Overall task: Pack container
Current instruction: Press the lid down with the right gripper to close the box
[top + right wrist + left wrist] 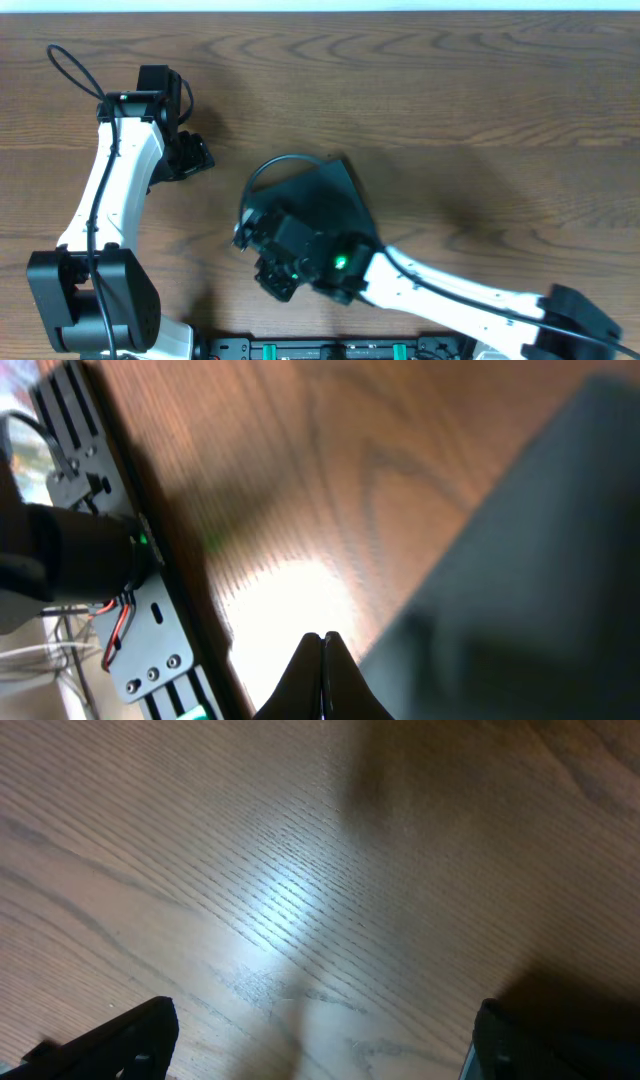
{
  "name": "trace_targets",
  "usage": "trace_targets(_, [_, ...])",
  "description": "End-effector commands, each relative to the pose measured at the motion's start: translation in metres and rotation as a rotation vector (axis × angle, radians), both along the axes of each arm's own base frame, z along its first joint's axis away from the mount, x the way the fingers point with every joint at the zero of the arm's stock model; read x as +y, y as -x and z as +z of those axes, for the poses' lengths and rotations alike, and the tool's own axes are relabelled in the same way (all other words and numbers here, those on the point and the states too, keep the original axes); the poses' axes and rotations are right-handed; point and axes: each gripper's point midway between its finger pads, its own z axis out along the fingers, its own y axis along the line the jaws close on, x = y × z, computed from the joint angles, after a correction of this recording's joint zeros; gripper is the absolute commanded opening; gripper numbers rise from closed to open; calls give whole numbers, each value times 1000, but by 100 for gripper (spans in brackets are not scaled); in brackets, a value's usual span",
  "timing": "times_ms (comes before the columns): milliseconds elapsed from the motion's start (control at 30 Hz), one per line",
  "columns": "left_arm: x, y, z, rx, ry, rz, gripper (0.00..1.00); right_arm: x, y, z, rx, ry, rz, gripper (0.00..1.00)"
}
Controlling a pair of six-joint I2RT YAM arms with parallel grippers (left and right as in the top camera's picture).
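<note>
The container (328,185) is a dark matte square box on the wooden table, just left of centre in the overhead view, largely covered by my right arm. In the right wrist view it (540,550) fills the right side as a blurred dark teal surface. My right gripper (322,636) is shut and empty, low over bare wood beside the box's near edge; overhead it (272,282) sits at the box's front left. My left gripper (320,1035) is open and empty over bare wood, at the left of the table (192,155), apart from the box.
The table's front edge with a metal rail (110,560), wires and green-lit electronics lies close to my right gripper. The rail (330,350) runs along the bottom of the overhead view. No snack packets show in any view.
</note>
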Motion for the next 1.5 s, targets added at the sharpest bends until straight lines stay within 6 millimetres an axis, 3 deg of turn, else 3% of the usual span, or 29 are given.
trace_targets(0, [1,1,-2,8,1,7,95,6,-1,-16,-8,27,-42,2])
trace_targets(233, [1,1,-2,8,1,7,95,2,-21,-50,-48,117,-132,2])
trace_targets(367, [1,1,-2,8,1,7,95,-6,-49,-67,-103,161,-257,2])
trace_targets(600, [1,1,-2,8,1,7,95,-29,-108,-74,-211,181,-488,2])
trace_targets(767, [1,1,-2,8,1,7,95,-46,-136,-74,-245,188,-600,1])
trace_targets(1067, [1,1,-2,8,1,7,95,-42,-183,-49,-289,21,-717,2])
trace_targets(1133, [1,1,-2,8,1,7,95,-40,-185,-42,-297,-6,-721,2])
trace_targets(1300, [1,1,-2,8,1,7,95,-37,-165,0,-282,-58,-677,2])
trace_targets(1400, [1,1,-2,8,1,7,95,-61,-149,30,-294,-28,-682,2])
trace_targets(1467, [1,1,-2,8,1,7,95,-81,-140,37,-296,24,-690,2])
